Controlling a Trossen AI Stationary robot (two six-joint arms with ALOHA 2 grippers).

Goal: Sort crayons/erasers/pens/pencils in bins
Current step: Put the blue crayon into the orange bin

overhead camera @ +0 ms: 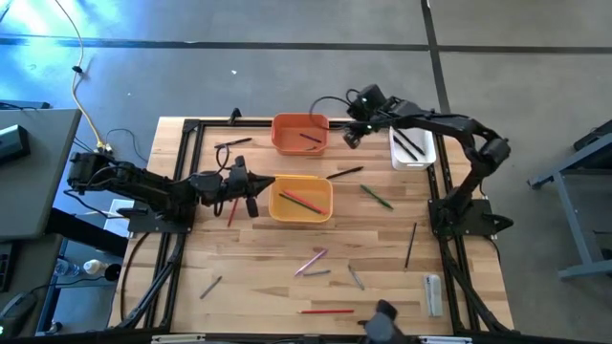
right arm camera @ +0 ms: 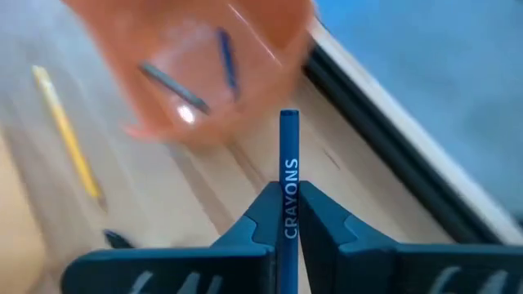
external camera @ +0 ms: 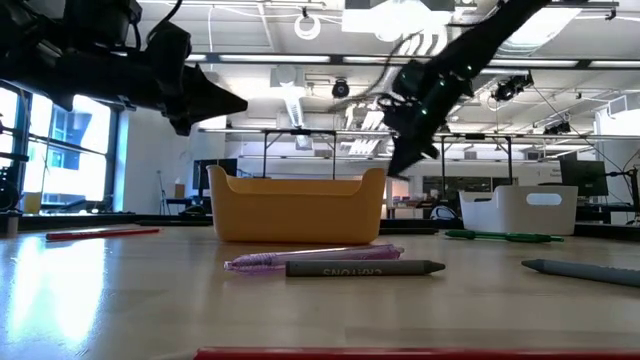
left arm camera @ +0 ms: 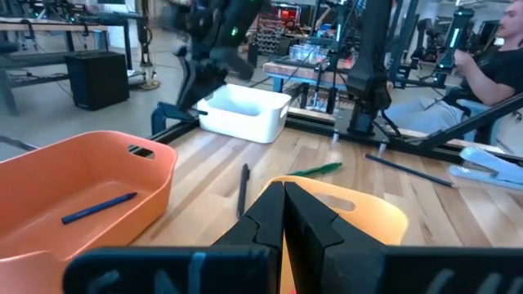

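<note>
Item: blue crayon, marked CRAYONS down its side. Location: clamped between the fingers of the right gripper, which hangs near the orange bin at the far side of the table. The grip sits near the middle of the stick; only a shorter part stands out past the fingertips.

Handling, by my judgement: light, stiff, waxy. It should snap if squeezed hard or levered, and may slide in smooth pads. A hold near the middle looks safest.

Orange bin: holds a blue stick and a grey one. Yellow bin: holds a red and a green stick. White bin: holds dark sticks.

Left gripper: fingers pressed together, nothing visible between them, hovering just beside the yellow bin.

Loose stock on the table: green pen, dark pencil, pink pen, grey crayon, red pencil, others scattered.
</note>
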